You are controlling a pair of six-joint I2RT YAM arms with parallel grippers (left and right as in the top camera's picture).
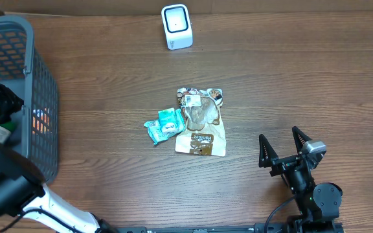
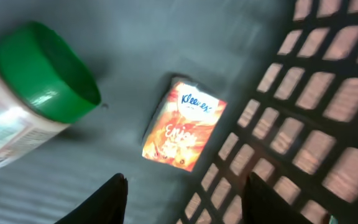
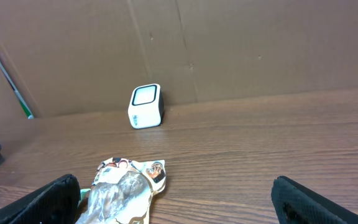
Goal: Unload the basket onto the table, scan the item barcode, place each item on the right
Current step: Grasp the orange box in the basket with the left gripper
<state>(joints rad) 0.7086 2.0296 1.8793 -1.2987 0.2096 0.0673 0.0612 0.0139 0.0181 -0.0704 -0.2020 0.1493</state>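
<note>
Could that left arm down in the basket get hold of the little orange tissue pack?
Probably yes. The tissue pack lies uncovered just ahead of the left fingers, which stand apart. The green-lidded jar is off to one side, though the basket wall sits close.

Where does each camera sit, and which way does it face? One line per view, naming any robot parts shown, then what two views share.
Overhead: above the table, looking straight down at basket, scanner and brown pouch; left arm and right gripper show.
Left wrist: inside the basket, facing its floor, green-lidded jar and Kleenex pack; own fingertips.
Right wrist: low over the table, facing the cardboard wall; own fingers.
Shared: overhead and right wrist both show scanner and brown pouch.
</note>
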